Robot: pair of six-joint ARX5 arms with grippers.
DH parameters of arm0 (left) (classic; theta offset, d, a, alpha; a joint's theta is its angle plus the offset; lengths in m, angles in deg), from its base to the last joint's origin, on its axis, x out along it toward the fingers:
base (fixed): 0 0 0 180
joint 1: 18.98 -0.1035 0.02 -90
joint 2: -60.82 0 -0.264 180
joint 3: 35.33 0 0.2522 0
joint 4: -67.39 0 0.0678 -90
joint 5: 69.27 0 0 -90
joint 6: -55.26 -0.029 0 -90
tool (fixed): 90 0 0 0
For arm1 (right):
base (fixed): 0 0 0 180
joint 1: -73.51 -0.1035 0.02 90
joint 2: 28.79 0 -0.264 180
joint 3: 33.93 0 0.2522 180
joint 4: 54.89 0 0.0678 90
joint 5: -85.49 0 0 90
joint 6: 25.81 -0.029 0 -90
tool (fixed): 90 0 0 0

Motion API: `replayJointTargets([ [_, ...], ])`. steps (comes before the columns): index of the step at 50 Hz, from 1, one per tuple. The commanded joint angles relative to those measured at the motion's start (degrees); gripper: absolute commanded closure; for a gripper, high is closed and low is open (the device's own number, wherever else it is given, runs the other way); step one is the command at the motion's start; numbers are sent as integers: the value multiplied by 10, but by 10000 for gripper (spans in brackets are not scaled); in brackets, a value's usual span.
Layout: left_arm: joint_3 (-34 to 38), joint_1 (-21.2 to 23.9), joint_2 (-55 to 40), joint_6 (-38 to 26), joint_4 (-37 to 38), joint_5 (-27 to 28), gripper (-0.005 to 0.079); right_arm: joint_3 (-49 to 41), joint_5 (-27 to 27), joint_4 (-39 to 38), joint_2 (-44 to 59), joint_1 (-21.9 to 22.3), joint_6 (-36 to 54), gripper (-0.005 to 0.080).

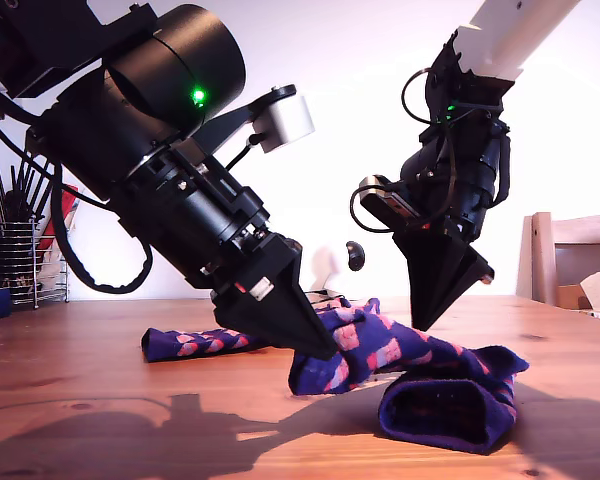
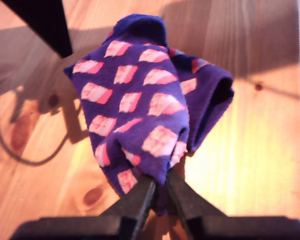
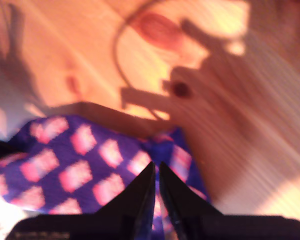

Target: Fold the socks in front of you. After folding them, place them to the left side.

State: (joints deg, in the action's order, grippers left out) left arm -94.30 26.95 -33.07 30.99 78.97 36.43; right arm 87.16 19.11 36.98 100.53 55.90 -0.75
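A sunlit wooden table [image 1: 70, 350] is filling the room's foreground, with a wire utensil rack [image 1: 20, 255] standing near its far edge on the exterior view's left and a wooden chair [image 1: 570, 255] waiting past its edge on the exterior view's right. The socks [image 1: 400, 365] are lying around the middle of the table, one resting flat toward the exterior view's left and the other's open cuff bulging toward the near edge. Two arms are leaning down onto the bunched middle; the wrist views are not telling me which arm is which.

My first gripper [image 2: 157, 187] is clamping a pinch of the patterned knit, the cloth heaping up beyond its jaws. My second gripper [image 3: 155, 172] is showing its jaws drawn close together over the socks, but the blur is keeping me from telling whether any cloth is caught.

The fold looks to be only beginning: the held sock is rumpled, doubled back over its cuff end, and not yet set aside. Next, the held part probably needs carrying over the flat sock and laying down squarely, so the soft knit is not dragging or twisting.
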Motion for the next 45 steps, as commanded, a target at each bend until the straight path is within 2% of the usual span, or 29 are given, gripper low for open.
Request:
replayJointTargets([
  [1,1,-2,-2,3,-4,-5,765,-9,-9,2,-15,-7,-13,765],
  [22,1,-50,-2,2,-9,-16,765,-20,-7,2,-15,-32,-11,765],
  [33,1,-54,-2,-2,-9,-16,765,-64,-20,3,-14,-34,-7,765],
  [45,1,-54,-2,-2,-11,-16,765,-122,-36,-98,-14,-41,-12,765],
])
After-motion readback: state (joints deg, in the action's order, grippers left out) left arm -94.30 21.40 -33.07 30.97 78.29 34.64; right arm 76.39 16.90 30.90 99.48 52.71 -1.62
